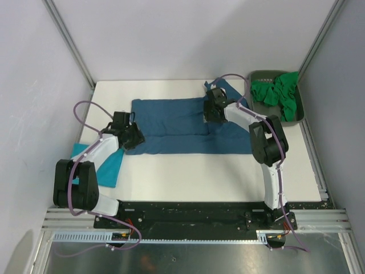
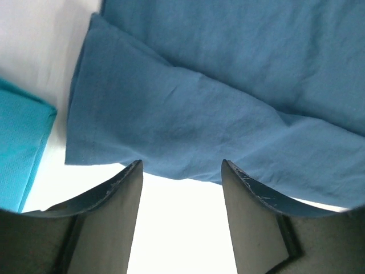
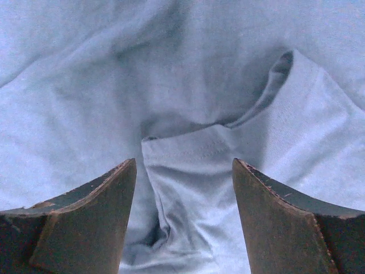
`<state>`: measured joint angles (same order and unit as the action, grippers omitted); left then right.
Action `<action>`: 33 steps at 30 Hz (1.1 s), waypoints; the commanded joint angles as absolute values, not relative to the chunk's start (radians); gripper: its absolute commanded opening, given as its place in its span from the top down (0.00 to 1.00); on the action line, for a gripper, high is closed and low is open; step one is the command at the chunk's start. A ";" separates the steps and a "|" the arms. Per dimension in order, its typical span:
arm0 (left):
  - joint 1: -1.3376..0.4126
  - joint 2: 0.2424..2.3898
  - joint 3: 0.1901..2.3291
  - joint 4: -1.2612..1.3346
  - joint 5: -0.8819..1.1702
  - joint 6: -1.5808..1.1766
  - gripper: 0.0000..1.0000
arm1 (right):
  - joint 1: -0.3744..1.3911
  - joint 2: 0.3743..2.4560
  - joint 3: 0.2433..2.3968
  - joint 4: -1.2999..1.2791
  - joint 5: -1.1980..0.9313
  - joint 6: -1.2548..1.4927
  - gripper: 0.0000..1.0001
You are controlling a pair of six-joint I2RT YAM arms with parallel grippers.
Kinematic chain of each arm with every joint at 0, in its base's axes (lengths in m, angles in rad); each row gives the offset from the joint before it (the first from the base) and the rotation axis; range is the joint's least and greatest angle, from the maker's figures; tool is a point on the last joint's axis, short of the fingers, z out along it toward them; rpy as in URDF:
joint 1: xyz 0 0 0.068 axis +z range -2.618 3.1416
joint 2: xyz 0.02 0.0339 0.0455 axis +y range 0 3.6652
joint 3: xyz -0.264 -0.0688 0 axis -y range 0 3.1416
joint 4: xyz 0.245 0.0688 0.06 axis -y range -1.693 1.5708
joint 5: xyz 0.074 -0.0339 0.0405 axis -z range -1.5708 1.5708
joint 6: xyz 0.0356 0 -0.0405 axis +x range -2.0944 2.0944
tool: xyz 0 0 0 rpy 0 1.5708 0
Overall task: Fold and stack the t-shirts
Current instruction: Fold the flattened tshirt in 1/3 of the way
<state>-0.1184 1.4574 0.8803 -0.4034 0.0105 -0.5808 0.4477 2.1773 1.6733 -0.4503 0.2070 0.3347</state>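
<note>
A dark steel-blue t-shirt (image 1: 177, 128) lies spread across the middle of the white table. My left gripper (image 1: 130, 137) is open at its near left corner; in the left wrist view the shirt's edge (image 2: 188, 131) lies just beyond the open fingertips (image 2: 134, 171), nothing between them. My right gripper (image 1: 212, 114) is open over the shirt's right part; a folded hem or sleeve (image 3: 194, 171) lies between the spread fingers. A folded turquoise shirt (image 1: 108, 165) lies under my left arm, also in the left wrist view (image 2: 20, 142). Bright green shirts (image 1: 279, 94) are bunched in the tray.
The dark grey tray (image 1: 301, 117) stands at the back right corner against the enclosure wall. White table (image 1: 194, 177) stretches in front of the blue shirt. Walls close in on left, back and right.
</note>
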 commanded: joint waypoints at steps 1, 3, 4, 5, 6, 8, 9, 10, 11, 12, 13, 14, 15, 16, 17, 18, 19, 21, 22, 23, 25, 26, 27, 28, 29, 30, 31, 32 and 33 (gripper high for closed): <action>-0.095 1.377 0.831 -0.389 -0.068 -0.649 0.41 | 0.436 2.006 1.654 -0.441 0.208 0.351 0.27; -0.078 1.349 0.800 -0.388 -0.094 -0.678 0.46 | 0.415 1.944 1.624 -0.467 0.215 0.390 0.27; -0.074 1.335 0.784 -0.388 -0.113 -0.689 0.49 | 0.401 1.910 1.602 -0.481 0.210 0.416 0.28; -0.070 1.316 0.769 -0.389 -0.133 -0.700 0.51 | 0.386 1.874 1.570 -0.491 0.199 0.441 0.29; -0.066 1.296 0.754 -0.389 -0.148 -0.712 0.53 | 0.371 1.839 1.535 -0.499 0.189 0.464 0.30; -0.057 1.268 0.729 -0.388 -0.166 -0.734 0.54 | 0.343 1.770 1.448 -0.515 0.180 0.516 0.33; -0.052 1.261 0.719 -0.389 -0.169 -0.743 0.55 | 0.329 1.739 1.406 -0.523 0.174 0.535 0.35; -0.048 1.256 0.713 -0.389 -0.170 -0.751 0.55 | 0.317 1.709 1.355 -0.531 0.171 0.552 0.37; -0.046 1.252 0.709 -0.389 -0.168 -0.760 0.55 | 0.301 1.678 1.304 -0.538 0.167 0.566 0.39; -0.044 1.248 0.705 -0.389 -0.165 -0.767 0.55 | 0.283 1.651 1.256 -0.541 0.161 0.579 0.40; -0.042 1.243 0.701 -0.389 -0.163 -0.773 0.55 | 0.264 1.622 1.204 -0.541 0.153 0.590 0.41; -0.042 1.237 0.698 -0.389 -0.162 -0.776 0.55 | 0.237 1.585 1.153 -0.534 0.140 0.599 0.41; -0.042 1.230 0.696 -0.388 -0.162 -0.779 0.55 | 0.205 1.546 1.097 -0.524 0.120 0.605 0.41; -0.042 1.223 0.694 -0.388 -0.161 -0.779 0.55 | 0.172 1.511 1.042 -0.514 0.102 0.608 0.41; -0.041 1.218 0.692 -0.388 -0.160 -0.778 0.55 | 0.137 1.476 0.993 -0.503 0.086 0.610 0.42; -0.040 1.213 0.689 -0.389 -0.159 -0.776 0.55 | 0.106 1.444 0.946 -0.495 0.071 0.610 0.42; -0.040 1.209 0.687 -0.388 -0.158 -0.776 0.55 | 0.078 1.415 0.906 -0.488 0.057 0.610 0.42; -0.039 1.205 0.683 -0.387 -0.154 -0.776 0.55 | 0.035 1.367 0.843 -0.476 0.038 0.608 0.42; -0.040 1.206 0.682 -0.388 -0.150 -0.776 0.55 | 0.022 1.348 0.822 -0.472 0.037 0.608 0.42; -0.039 1.206 0.681 -0.387 -0.147 -0.775 0.55 | 0.015 1.334 0.805 -0.468 0.037 0.607 0.42; -0.038 1.206 0.679 -0.387 -0.142 -0.775 0.55 | -0.004 1.321 0.785 -0.458 0.034 0.608 0.42; -0.039 1.206 0.677 -0.387 -0.141 -0.774 0.55 | -0.014 1.320 0.779 -0.452 0.031 0.609 0.42; -0.040 1.206 0.677 -0.387 -0.141 -0.773 0.55 | -0.023 1.323 0.775 -0.448 0.032 0.609 0.42; -0.039 1.205 0.677 -0.387 -0.142 -0.771 0.55 | -0.030 1.327 0.773 -0.441 0.033 0.608 0.42; -0.039 1.205 0.677 -0.387 -0.142 -0.770 0.55 | -0.037 1.334 0.773 -0.433 0.033 0.606 0.42; -0.038 1.205 0.677 -0.387 -0.141 -0.768 0.55 | -0.047 1.343 0.772 -0.426 0.031 0.605 0.42; -0.037 1.205 0.677 -0.387 -0.140 -0.767 0.55 | -0.058 1.350 0.772 -0.418 0.027 0.605 0.42; -0.036 1.206 0.676 -0.387 -0.139 -0.766 0.55 | -0.068 1.360 0.772 -0.411 0.020 0.604 0.42; -0.036 1.207 0.677 -0.388 -0.139 -0.765 0.55 | -0.077 1.373 0.772 -0.403 0.015 0.603 0.42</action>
<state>-0.0437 1.2293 0.6819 -0.4049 -0.1284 -0.7601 -0.0437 1.3468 0.7803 -0.4633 0.0357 0.5999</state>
